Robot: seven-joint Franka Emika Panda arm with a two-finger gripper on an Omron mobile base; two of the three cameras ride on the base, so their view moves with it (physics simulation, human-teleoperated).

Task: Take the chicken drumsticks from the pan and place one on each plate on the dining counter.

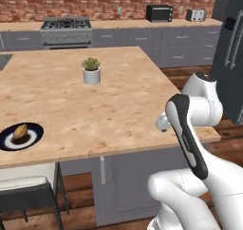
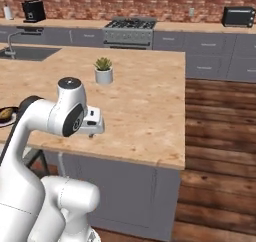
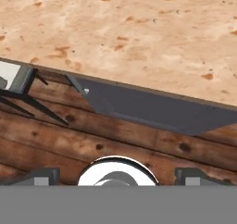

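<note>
Hand (image 3: 115, 177) is seen in the hand view with its tips spread wide apart, nothing held between them; it is aimed at the surface (image 3: 139, 33) edge, grey cabinet side and wood floor (image 3: 69, 144).

Left base view: one drumstick (image 1: 20, 131) is seen lying on the dark plate (image 1: 33, 134) at the surface's left near edge, a stool (image 1: 23, 188) just below. A potted plant (image 1: 91, 70) is seen mid-surface, well apart from the plate.

Right base view: the plate (image 2: 11, 117) with the drumstick (image 2: 5, 114) is partly hidden behind the arm at the left edge.
</note>
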